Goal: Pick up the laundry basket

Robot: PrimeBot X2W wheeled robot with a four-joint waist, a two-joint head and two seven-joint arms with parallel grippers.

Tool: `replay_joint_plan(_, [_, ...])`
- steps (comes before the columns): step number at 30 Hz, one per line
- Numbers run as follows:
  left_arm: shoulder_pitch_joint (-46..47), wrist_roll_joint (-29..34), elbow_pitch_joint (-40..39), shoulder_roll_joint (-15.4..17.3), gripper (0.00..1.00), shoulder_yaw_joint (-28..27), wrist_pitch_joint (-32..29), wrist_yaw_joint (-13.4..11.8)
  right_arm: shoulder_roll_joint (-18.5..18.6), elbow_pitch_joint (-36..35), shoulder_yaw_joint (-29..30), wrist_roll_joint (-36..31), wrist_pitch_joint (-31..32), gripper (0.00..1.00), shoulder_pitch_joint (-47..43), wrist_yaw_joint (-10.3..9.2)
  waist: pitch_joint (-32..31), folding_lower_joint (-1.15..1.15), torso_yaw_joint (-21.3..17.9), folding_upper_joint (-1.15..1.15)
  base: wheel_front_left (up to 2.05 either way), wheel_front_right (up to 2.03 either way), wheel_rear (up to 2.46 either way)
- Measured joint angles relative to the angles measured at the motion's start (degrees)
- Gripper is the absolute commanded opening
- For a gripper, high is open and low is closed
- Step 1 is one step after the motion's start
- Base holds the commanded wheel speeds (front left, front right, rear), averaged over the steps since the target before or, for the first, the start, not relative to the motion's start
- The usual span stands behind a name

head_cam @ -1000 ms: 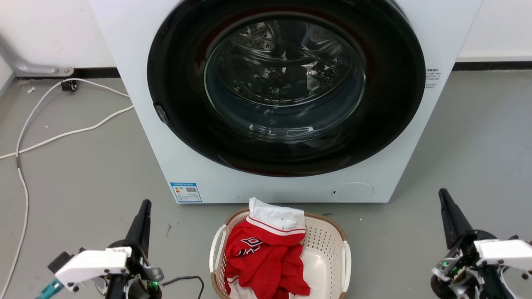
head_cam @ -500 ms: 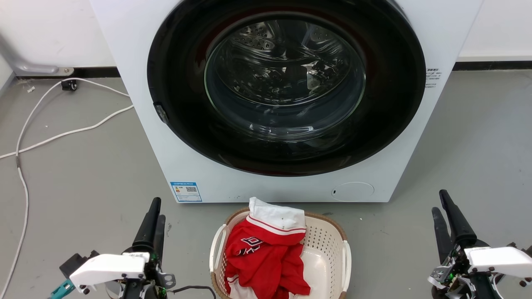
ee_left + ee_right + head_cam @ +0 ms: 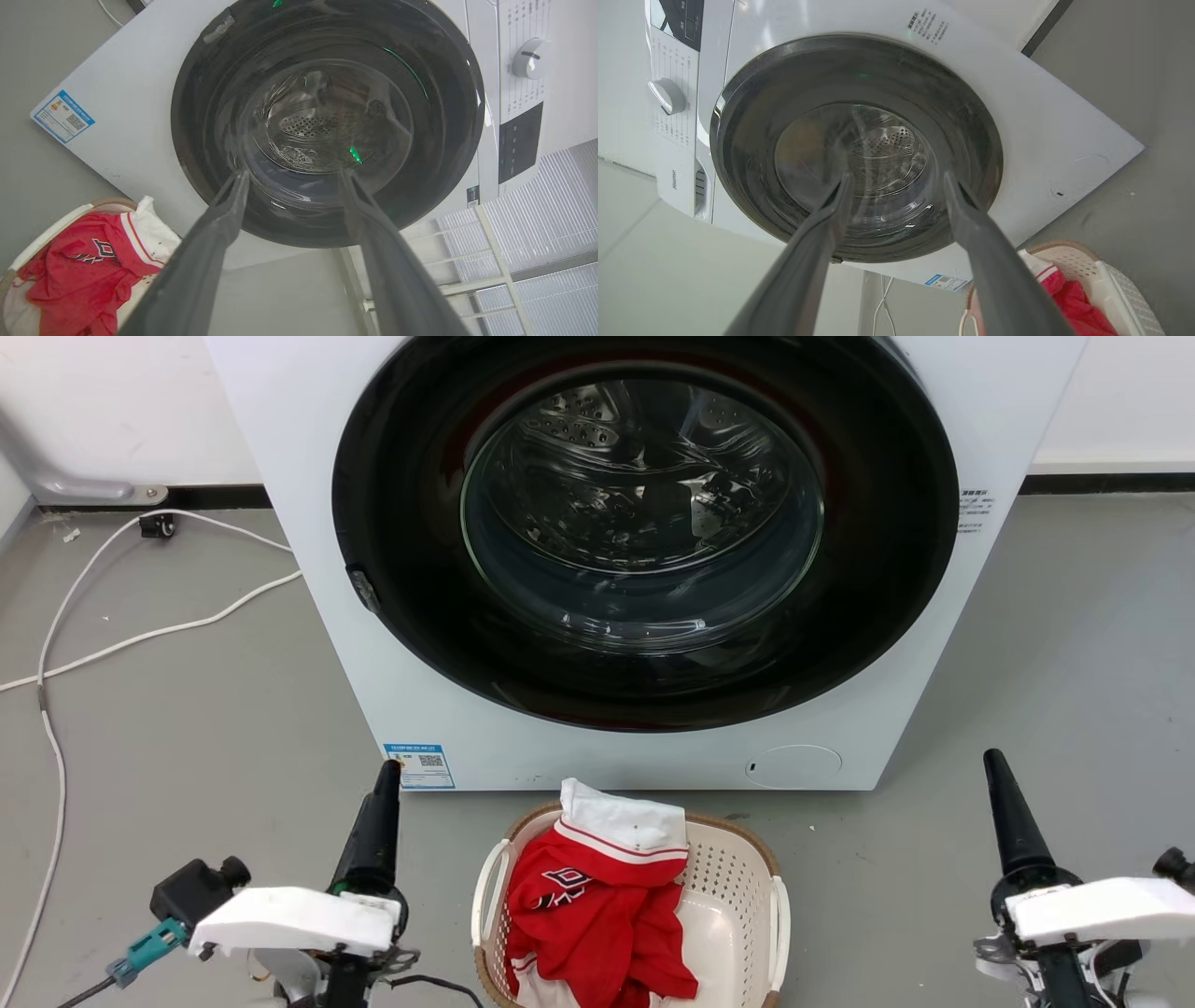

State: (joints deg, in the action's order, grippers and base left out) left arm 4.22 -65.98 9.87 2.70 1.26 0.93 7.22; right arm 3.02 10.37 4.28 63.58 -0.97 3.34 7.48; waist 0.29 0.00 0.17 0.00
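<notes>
The laundry basket stands on the floor just before the washing machine, cream with a brown rim and white loop handles on both sides. A red and white garment lies in it and hangs over its far rim. My left gripper is left of the basket, and my right gripper is well off to its right. Both hang above the floor, pointing at the machine. The left wrist view shows the left gripper open and empty, with the basket at lower left. The right gripper is open too, with the basket at lower right.
The white washing machine with its dark round door stands close behind the basket. White cables lie across the grey floor at the left. A black cable trails by my left wrist.
My left gripper has moved right and forward, closer to the basket's left side. Both wrists have rolled, so each pair of fingers now lines up edge-on. The basket has not moved.
</notes>
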Motion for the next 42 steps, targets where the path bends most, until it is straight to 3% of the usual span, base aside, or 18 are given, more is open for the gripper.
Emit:
replay_joint_plan(17, [-0.1, 19.5, 0.7, 0.0, 1.0, 3.3, 3.4, -0.4, -0.1, -1.1, -1.0, -22.3, -3.3, 1.0, -0.9, 0.0, -0.2, 0.0, 0.1, 0.0, 0.0, 0.0, 0.0])
replay_joint_plan(42, [-0.1, 37.3, 2.1, 0.3, 1.0, 7.2, 7.4, -2.0, -0.1, -4.0, -2.0, -40.1, -5.0, 1.0, -1.6, 0.01, -0.2, 0.0, 0.2, 0.0, 0.0, 0.0, 0.0])
